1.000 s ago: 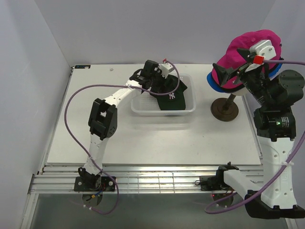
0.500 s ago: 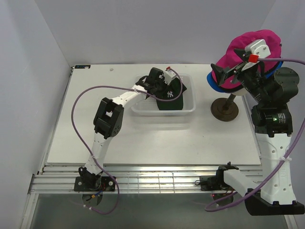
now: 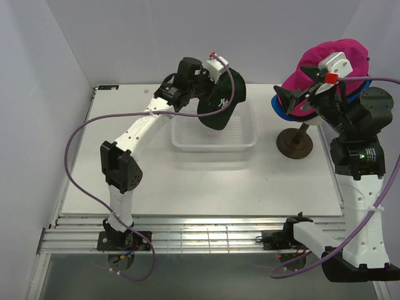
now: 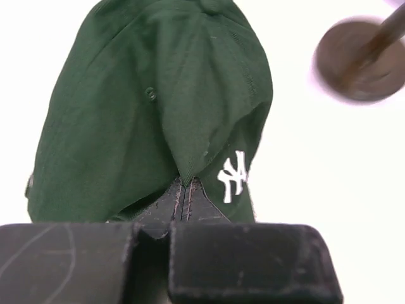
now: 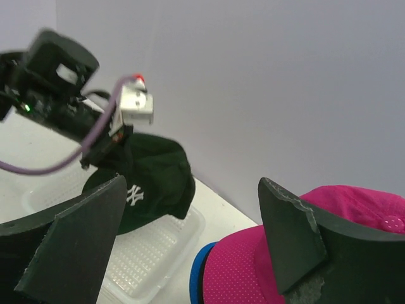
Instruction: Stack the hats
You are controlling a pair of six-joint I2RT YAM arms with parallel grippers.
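My left gripper (image 3: 210, 80) is shut on the crown of the dark green hat with a white NY (image 3: 222, 105), which hangs in the air above the white basket (image 3: 247, 139). In the left wrist view the green hat (image 4: 152, 107) fills the left and middle of the frame, its fabric pinched at my left gripper (image 4: 183, 190). At the right, a magenta hat (image 3: 325, 59) tops a stack with a blue brim (image 3: 279, 115) showing under it. My right gripper (image 3: 299, 87) stands open just beside the magenta hat (image 5: 266, 266), with nothing between its fingers (image 5: 288, 234).
The stack sits on a brown stand with a round base (image 3: 295, 142), right of the basket. That base also shows blurred in the left wrist view (image 4: 357, 60). The basket's mesh floor (image 5: 139, 253) is bare. White walls close in behind and on both sides.
My left gripper shut on the green hat in the basket and lifted it up and out. The right gripper stayed by the magenta hat, its jaws narrowing slightly.
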